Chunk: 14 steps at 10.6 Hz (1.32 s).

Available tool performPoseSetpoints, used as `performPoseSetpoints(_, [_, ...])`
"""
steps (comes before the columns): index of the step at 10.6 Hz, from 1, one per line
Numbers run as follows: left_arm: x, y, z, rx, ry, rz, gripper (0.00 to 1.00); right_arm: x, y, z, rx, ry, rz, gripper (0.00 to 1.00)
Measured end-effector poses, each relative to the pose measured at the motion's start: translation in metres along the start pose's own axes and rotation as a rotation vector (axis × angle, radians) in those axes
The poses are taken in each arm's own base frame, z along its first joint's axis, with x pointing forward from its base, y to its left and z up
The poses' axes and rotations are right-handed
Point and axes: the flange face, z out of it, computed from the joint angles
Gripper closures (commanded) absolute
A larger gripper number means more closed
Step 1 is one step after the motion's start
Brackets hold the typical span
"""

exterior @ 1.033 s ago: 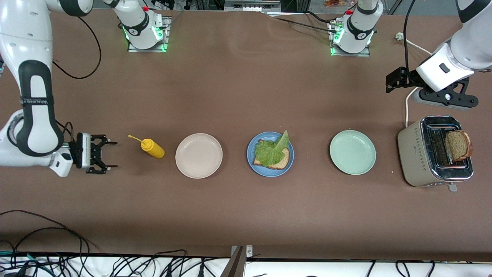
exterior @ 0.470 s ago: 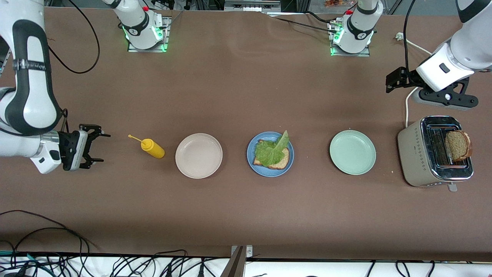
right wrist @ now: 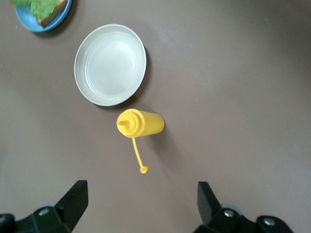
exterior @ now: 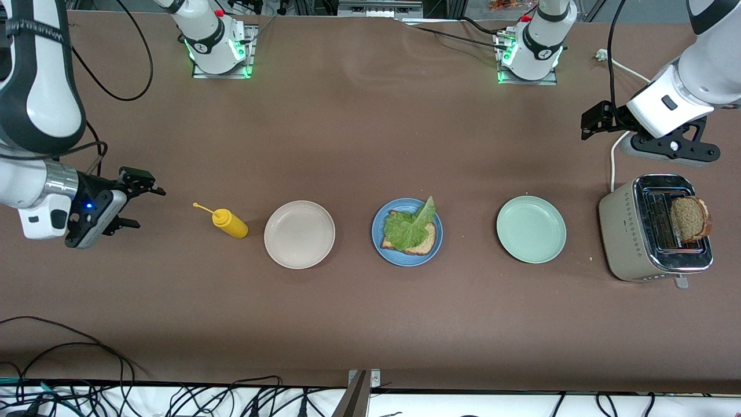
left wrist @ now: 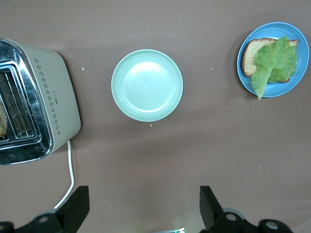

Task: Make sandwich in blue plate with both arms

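Right end effector [exterior: 136, 205] withdrawn from mustard bottle [exterior: 230, 223]

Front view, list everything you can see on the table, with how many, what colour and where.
blue plate: one, mid-blue, middle of the row
bread slice: one, brown, on the blue plate
lettuce leaf: one, green, on that slice
off-white plate: one, beside the blue plate, toward the right arm's end
mustard bottle: one, yellow, lying beside the off-white plate
mint plate: one, pale green, toward the left arm's end
toaster: one, beige and chrome, at the left arm's end
toast: one, brown, in the toaster slot
right gripper: open, over bare table by the bottle
left gripper: open, above the table near the toaster
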Motion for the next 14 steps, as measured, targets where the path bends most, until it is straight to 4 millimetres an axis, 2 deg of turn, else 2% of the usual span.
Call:
performPoseSetpoints(2, [0.0, 0.0, 0.0, 0.0, 0.0, 0.0, 0.0, 0.007, -0.026, -0.022, -0.036, 0.002, 0.122, 0.0])
performPoseSetpoints(5, [0.0, 0.0, 0.0, 0.0, 0.0, 0.0, 0.0, 0.024, -0.086, -0.056, -0.103, -0.026, 0.256, 0.0])
performPoseSetpoints(7, [0.0, 0.0, 0.0, 0.0, 0.0, 0.0, 0.0, 0.02, -0.11, -0.078, -0.116, -0.04, 0.282, 0.0])
performPoseSetpoints(10, [0.0, 0.0, 0.0, 0.0, 0.0, 0.0, 0.0, 0.004, -0.116, -0.093, -0.115, -0.095, 0.296, 0.0])
performPoseSetpoints(14, [0.0, 0.0, 0.0, 0.0, 0.0, 0.0, 0.0, 0.003, -0.117, -0.105, -0.161, -0.095, 0.355, 0.0])
